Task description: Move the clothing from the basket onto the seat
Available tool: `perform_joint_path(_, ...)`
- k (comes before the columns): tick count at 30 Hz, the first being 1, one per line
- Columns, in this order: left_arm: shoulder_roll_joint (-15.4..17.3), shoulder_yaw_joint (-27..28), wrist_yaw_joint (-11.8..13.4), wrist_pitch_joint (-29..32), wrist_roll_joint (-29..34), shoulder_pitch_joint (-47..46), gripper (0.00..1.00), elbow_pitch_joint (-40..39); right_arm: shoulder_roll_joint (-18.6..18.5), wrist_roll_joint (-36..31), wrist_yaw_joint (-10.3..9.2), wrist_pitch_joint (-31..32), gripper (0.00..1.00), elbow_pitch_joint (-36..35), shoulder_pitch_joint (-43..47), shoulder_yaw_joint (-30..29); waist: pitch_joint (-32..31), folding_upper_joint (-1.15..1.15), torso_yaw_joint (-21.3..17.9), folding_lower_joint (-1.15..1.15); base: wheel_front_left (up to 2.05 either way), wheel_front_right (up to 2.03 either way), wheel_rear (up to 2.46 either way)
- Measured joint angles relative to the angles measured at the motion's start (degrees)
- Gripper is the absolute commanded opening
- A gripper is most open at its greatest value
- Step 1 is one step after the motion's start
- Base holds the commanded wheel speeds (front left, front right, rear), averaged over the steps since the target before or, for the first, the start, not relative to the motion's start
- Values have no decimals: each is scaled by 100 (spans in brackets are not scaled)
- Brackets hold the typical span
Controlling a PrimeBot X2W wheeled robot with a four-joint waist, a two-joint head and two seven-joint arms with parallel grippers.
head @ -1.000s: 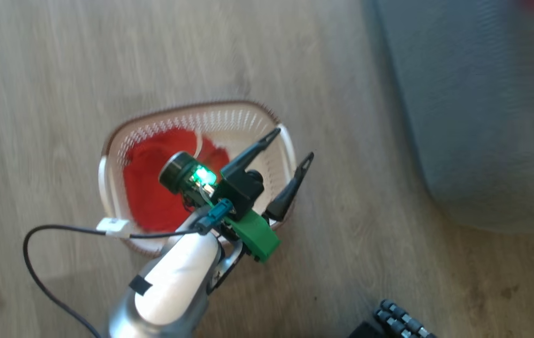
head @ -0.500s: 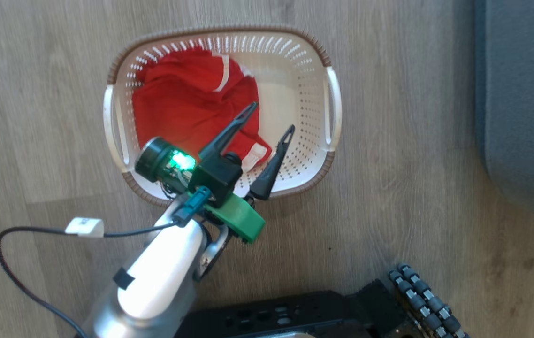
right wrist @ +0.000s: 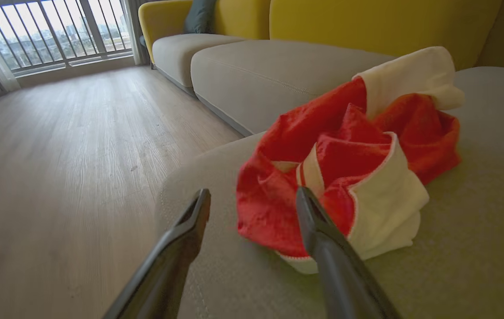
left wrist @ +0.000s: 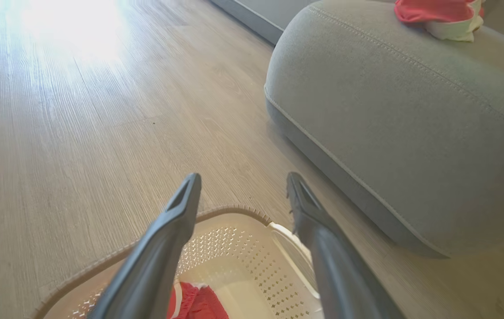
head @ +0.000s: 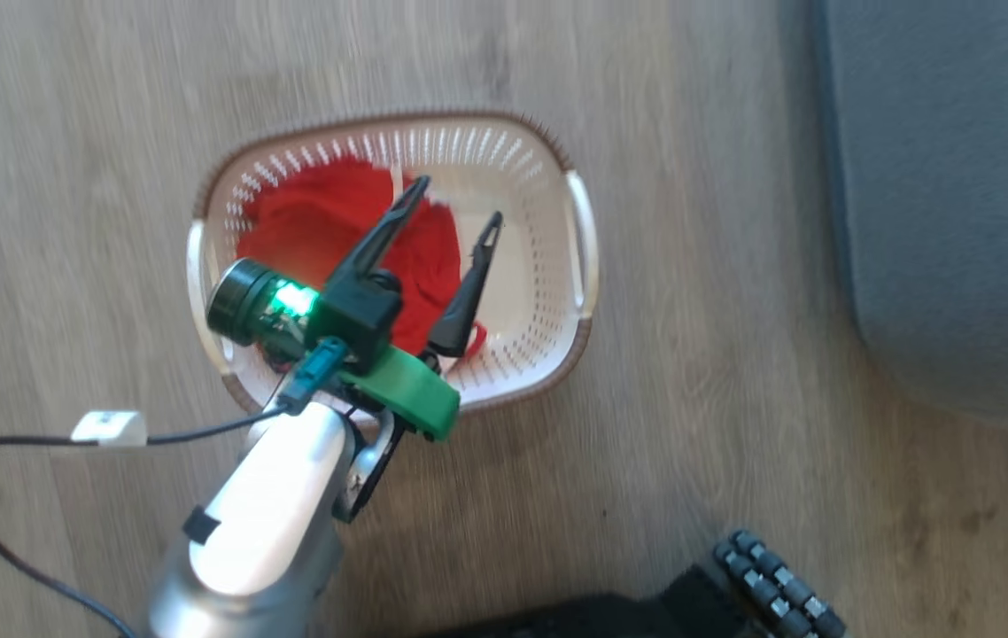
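Note:
The cream basket [head: 577,232] stands on the wood floor with one red garment [head: 309,232] lying in its left half. My left gripper [head: 458,199] hovers open above the basket's middle, nothing between its fingers. In the left wrist view this gripper [left wrist: 243,177] points over the basket's far rim [left wrist: 234,209], and a bit of red garment [left wrist: 196,305] shows below. The grey seat [head: 956,204] lies to the right. A second red garment with white cuffs [right wrist: 345,168] lies crumpled on the seat [right wrist: 478,248], just ahead of my open right gripper [right wrist: 253,194].
My dark base with its roller wheel [head: 770,585] sits at the bottom. A black cable with a white tag [head: 105,428] trails off the left forearm. A yellow-backed sofa [right wrist: 367,22] and a window railing [right wrist: 48,26] stand beyond the seat.
The head camera has shifted. My left gripper, still open, has moved farther over the basket, toward its far side and above the red garment.

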Motion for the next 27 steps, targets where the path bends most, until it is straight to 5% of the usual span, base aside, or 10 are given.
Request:
perform_joint_path(14, -188, 1189, 155, -2, -476, 899, 100, 313, 612, 613, 0, 0, 100, -2043, 3203, 1917, -1917, 0, 30, 0, 0, 0, 0)
perform_joint_path(27, -268, 2215, 149, -2, -157, 1603, 100, 623, 917, -241, 0, 1, 100, -2792, 4721, 2577, -3045, 0, 737, 0, 0, 0, 0)
